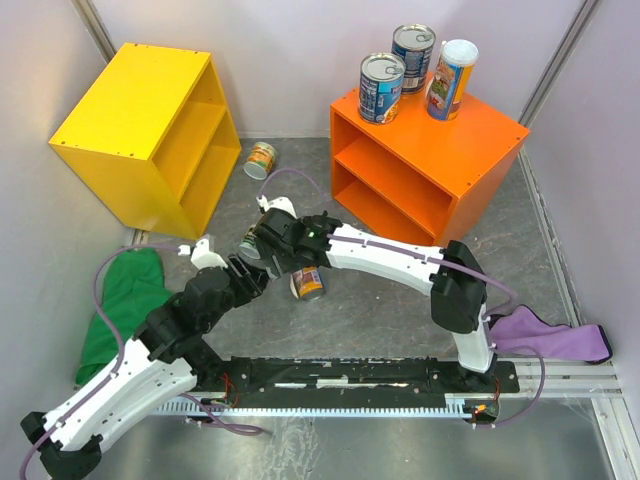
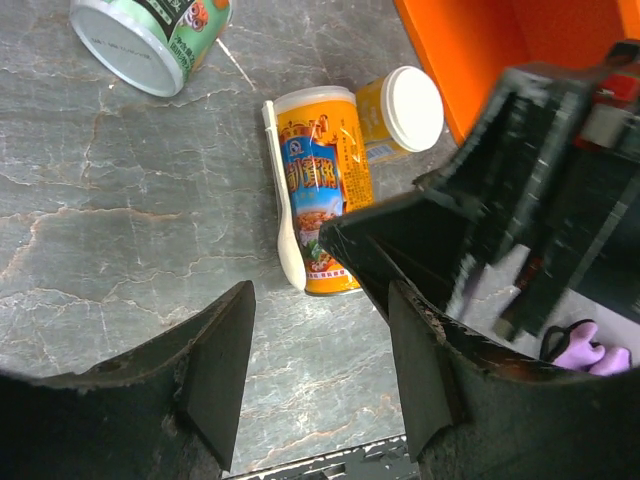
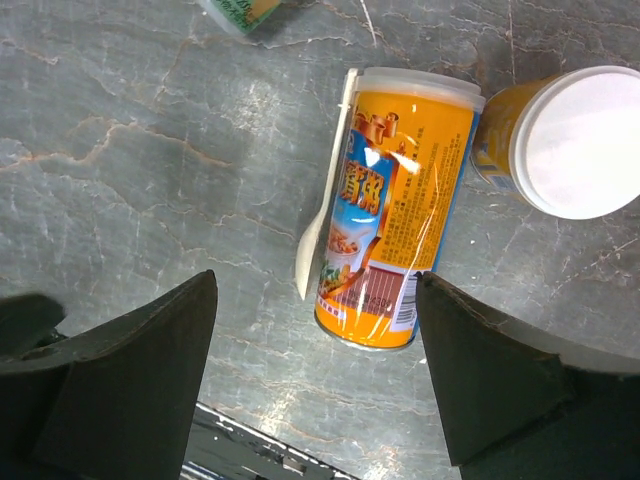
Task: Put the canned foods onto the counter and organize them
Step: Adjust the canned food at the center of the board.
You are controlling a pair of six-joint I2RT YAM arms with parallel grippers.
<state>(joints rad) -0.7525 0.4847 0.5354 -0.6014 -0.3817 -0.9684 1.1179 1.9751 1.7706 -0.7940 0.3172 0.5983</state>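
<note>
as the right gripper [image 3: 318, 335] hangs spread above a lying yellow can [image 3: 390, 200], it pinches nothing. the left gripper [image 2: 322, 350] gapes empty.

We log near blue tin [image 1: 381, 88], far blue tin [image 1: 413, 57], slim can [image 1: 450, 79] upright atop orange cabinet [image 1: 490, 127]; short can [image 1: 261, 160] lying on tabletop [image 1: 390, 312] near yellow cabinet [image 1: 130, 100].

A lab-style robot test cell: plain pale partition walls [image 1: 300, 60] enclose the right gripper [image 3: 315, 285] on three sides; a black bolted mounting rail [image 1: 350, 375] lies at its arm's base.
</note>
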